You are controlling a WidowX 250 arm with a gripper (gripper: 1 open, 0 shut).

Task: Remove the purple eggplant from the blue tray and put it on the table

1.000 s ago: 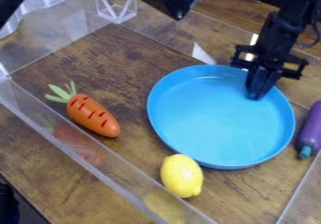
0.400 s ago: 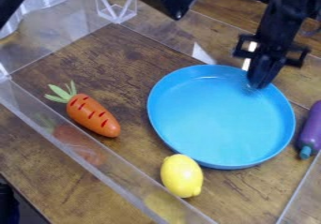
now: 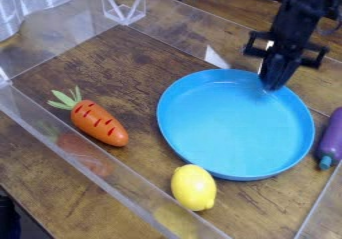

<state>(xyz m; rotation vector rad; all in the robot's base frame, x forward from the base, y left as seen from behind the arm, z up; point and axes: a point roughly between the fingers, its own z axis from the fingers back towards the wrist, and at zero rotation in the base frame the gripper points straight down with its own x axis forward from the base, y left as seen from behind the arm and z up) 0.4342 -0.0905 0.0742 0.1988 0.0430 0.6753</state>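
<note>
The blue tray (image 3: pixel 201 133) lies on the table (image 3: pixel 127 73) with nothing in it. The purple eggplant (image 3: pixel 329 136) lies on the wood just beyond the tray's right rim, at the frame's right edge, its blue-green stem end pointing toward the camera. My gripper (image 3: pixel 274 80) hangs over the tray's far right rim, pointing almost straight down, its dark fingers pressed together and shut on nothing. It stands up and left of the eggplant and does not touch it.
An orange carrot (image 3: pixel 98 122) lies left of the tray. A yellow lemon (image 3: pixel 194 186) sits at the tray's near rim. Low clear acrylic walls (image 3: pixel 54 148) border the table on the left and near sides.
My gripper has lifted a little from just above the tray's floor and stays shut. The eggplant, carrot and lemon have not moved.
</note>
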